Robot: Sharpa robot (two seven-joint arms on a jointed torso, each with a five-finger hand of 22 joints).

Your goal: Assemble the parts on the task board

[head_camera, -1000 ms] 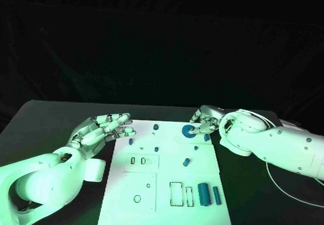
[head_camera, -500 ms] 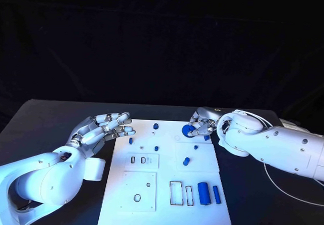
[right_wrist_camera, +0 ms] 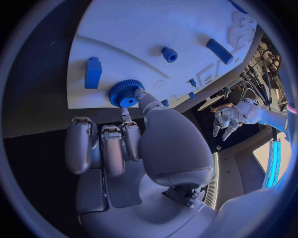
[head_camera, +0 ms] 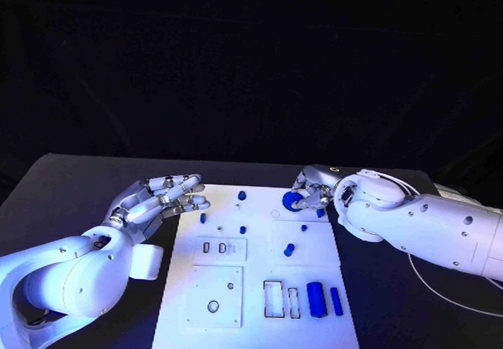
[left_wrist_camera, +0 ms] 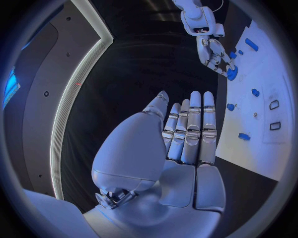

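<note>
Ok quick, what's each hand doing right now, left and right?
Left hand: open, fingers extended, holding nothing, beside the white task board.
Right hand: pinching the round blue ridged gear at the board's far edge.

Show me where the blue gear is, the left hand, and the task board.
blue gear point(right_wrist_camera: 126, 93), right wrist view, on its toothed disc.
left hand point(head_camera: 159, 199), head view, on the palm.
task board point(head_camera: 257, 322), head view, on bare white near edge.

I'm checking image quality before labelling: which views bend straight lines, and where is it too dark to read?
Both wrist views are fisheye: the task board edges curve. The head view keeps the task board edges straight, but the background beyond the table is black.
</note>
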